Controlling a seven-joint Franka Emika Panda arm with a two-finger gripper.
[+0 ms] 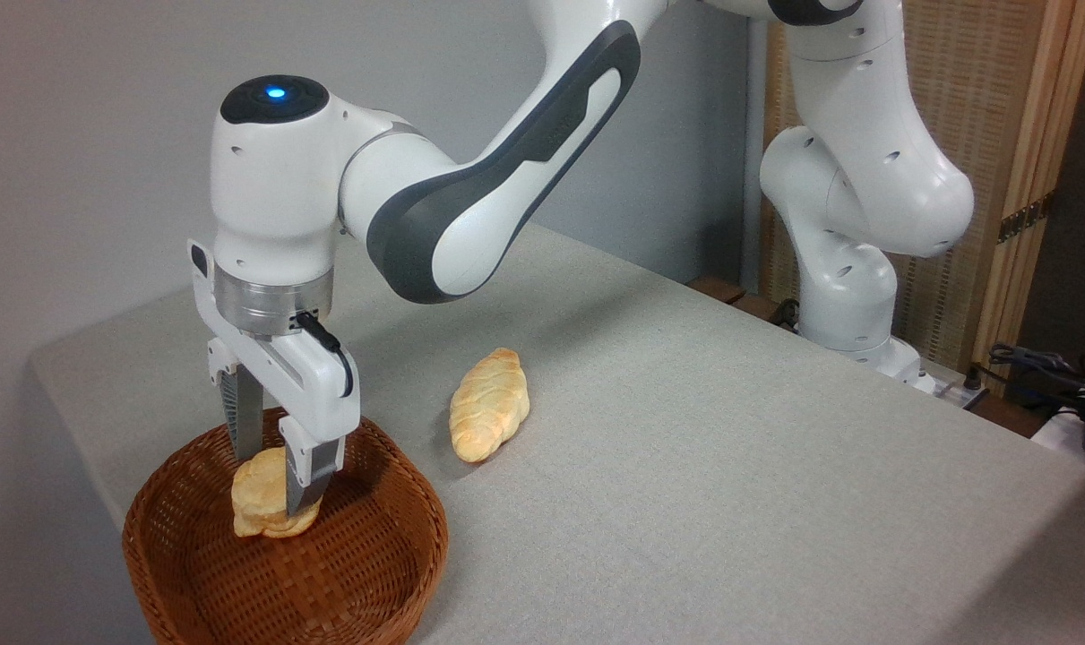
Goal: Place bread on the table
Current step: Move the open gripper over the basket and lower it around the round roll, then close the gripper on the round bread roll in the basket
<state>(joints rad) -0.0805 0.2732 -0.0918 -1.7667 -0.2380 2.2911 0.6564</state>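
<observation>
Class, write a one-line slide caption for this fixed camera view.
Franka claw open around a round bun over the wicker basket; braided loaf lies on the grey table.

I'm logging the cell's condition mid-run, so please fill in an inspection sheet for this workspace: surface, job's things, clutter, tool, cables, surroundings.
Surface: table covered in light grey speckled cloth, no spills or tears seen.
Job's things: bread, a small round golden bun, is inside the wicker basket at the near left corner, between the tool's fingers; whether it is lifted off the basket floor cannot be told.
Clutter: one braided oval loaf lies on the cloth, to the right of the basket and apart from it.
Tool: tool points down into the basket, fingers open around the bun.
Cables: black lead on the wrist; cords at the far right beyond the table edge.
Surroundings: grey wall, wooden slatted screen behind the arm's base.
</observation>
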